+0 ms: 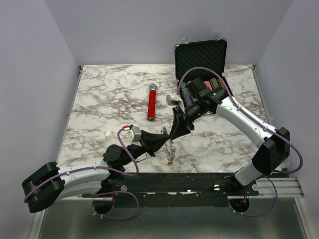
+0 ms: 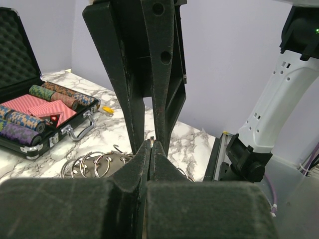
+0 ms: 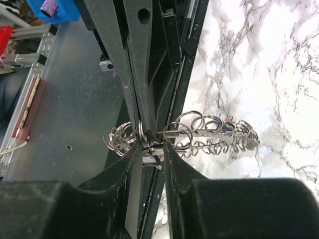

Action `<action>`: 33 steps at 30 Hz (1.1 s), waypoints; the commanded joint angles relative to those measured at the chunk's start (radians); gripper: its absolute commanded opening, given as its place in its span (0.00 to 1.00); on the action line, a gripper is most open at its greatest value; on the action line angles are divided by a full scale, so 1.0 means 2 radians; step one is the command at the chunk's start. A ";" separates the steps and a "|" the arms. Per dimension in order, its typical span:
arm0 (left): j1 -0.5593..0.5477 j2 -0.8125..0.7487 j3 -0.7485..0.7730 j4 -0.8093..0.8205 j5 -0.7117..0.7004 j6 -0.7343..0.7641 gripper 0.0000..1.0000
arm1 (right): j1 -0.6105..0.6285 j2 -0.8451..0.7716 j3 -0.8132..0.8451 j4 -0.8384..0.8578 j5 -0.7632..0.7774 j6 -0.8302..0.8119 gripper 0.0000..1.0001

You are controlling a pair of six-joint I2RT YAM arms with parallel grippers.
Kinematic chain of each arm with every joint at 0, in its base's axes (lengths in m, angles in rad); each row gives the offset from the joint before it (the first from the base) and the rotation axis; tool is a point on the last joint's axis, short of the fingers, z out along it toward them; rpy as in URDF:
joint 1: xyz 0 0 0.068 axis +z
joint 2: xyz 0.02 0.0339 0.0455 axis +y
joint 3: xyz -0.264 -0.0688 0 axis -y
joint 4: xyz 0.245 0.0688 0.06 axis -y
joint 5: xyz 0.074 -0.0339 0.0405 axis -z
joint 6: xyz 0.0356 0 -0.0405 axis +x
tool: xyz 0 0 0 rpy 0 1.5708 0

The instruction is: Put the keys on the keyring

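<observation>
The keyring (image 1: 170,148), a loop of linked metal rings with a small yellow tag (image 1: 170,161), hangs above the table's near middle between both grippers. My left gripper (image 1: 166,141) is shut on one thin ring of it (image 2: 151,142). Further rings (image 2: 94,163) trail off to the left in the left wrist view. My right gripper (image 3: 152,149) meets it from the opposite side, its fingertips parted around a small silver key (image 3: 153,159) right beside the pinched ring. In the right wrist view the rest of the keyring (image 3: 214,127) stretches rightward, with a bit of blue among the rings.
A red-handled microphone (image 1: 151,102) lies mid-table. An open black case (image 1: 201,55) of poker chips (image 2: 55,94) stands at the back right. The table's near edge (image 1: 199,174) runs on my side of the grippers.
</observation>
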 commanded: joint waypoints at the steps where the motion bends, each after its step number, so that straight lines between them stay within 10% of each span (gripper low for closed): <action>1: 0.000 -0.002 0.013 0.036 0.002 -0.005 0.00 | 0.004 -0.003 -0.003 0.009 -0.014 0.008 0.32; 5: -0.001 0.003 0.014 0.037 0.001 -0.006 0.00 | 0.005 -0.004 -0.006 0.015 -0.016 0.013 0.30; 10: -0.001 0.008 0.017 0.040 0.000 -0.007 0.00 | 0.006 -0.005 -0.006 0.017 -0.017 0.014 0.00; 17: -0.001 -0.005 0.011 0.013 0.006 -0.011 0.00 | 0.006 -0.012 -0.002 -0.004 -0.002 -0.012 0.00; 25: 0.006 -0.111 0.025 -0.189 0.042 0.011 0.53 | 0.007 -0.005 0.019 -0.046 0.035 -0.044 0.00; 33: 0.022 -0.198 0.094 -0.462 0.068 0.086 0.71 | 0.024 0.021 0.063 -0.113 0.092 -0.087 0.00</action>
